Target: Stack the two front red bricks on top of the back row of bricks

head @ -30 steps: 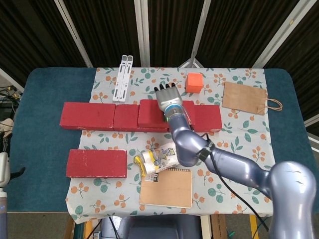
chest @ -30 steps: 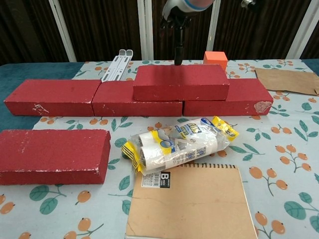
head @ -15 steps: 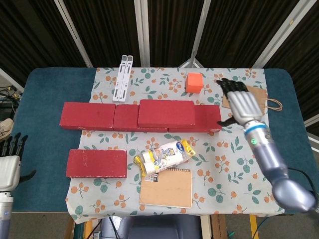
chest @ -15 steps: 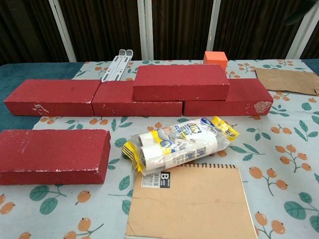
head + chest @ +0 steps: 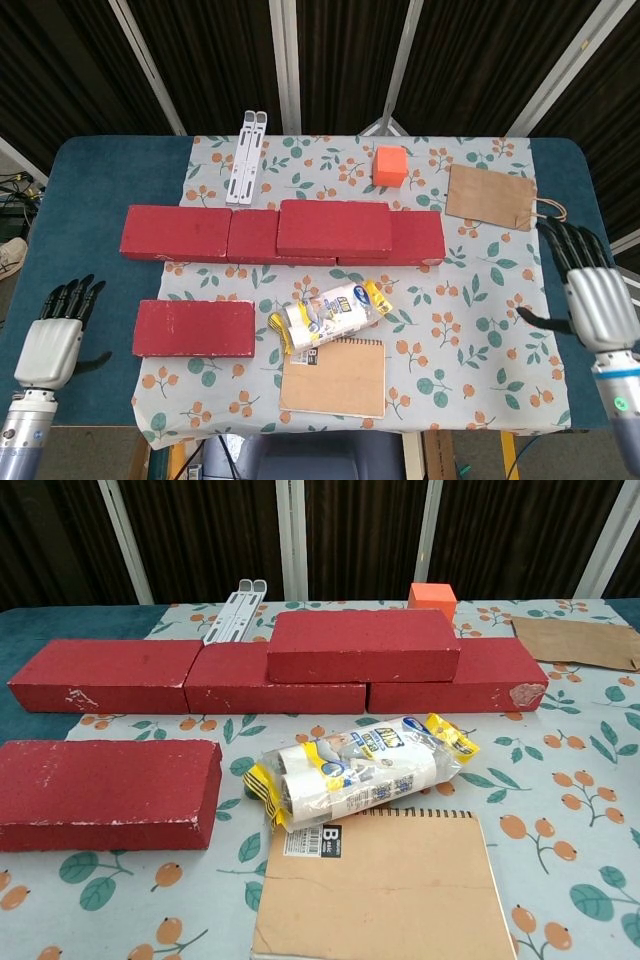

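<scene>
While 1 brick already sits on the back row, front brick remains on cloth, long axis left-right. Nearer: left hand, just left, spread, empty. Right hand: spread, empty, well apart.

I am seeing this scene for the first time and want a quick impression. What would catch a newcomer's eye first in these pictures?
The row of red bricks across the middle of the table stands out, with one more brick already lying on top of it. A single red brick waits at the front left, beside a crinkled packet and a brown notebook. Both hands, left and right, hover open at the table's sides, holding nothing.
</scene>
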